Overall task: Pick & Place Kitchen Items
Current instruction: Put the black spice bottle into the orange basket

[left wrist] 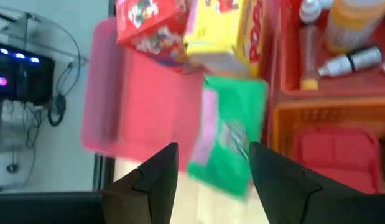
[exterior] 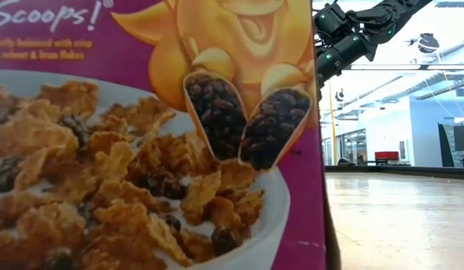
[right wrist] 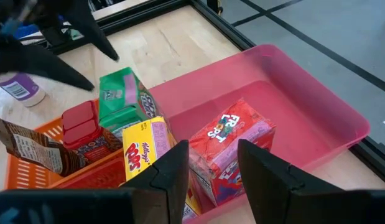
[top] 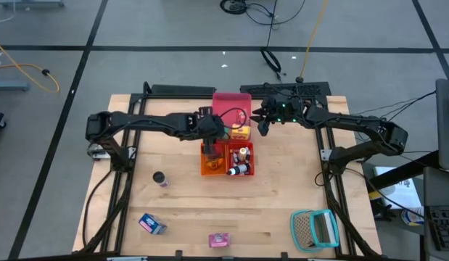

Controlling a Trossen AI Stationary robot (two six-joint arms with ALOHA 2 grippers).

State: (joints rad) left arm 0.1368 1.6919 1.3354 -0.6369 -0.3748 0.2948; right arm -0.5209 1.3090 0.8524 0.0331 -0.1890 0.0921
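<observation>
Wooden table (top: 188,210) carries trays mid-top. Left hand (left wrist: 208,171) hovers open over the green box (left wrist: 232,140): light, stiff cardboard, best pinched across its narrow sides. Right hand (right wrist: 208,165) waits open.

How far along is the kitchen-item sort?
Partly done. Done: the red box and yellow box are in the pink bin, and small bottles lie in the red tray. In hand: the open left gripper is at the green box; right gripper hovers open over the bin. Left: dark can, blue box, pink box.
</observation>
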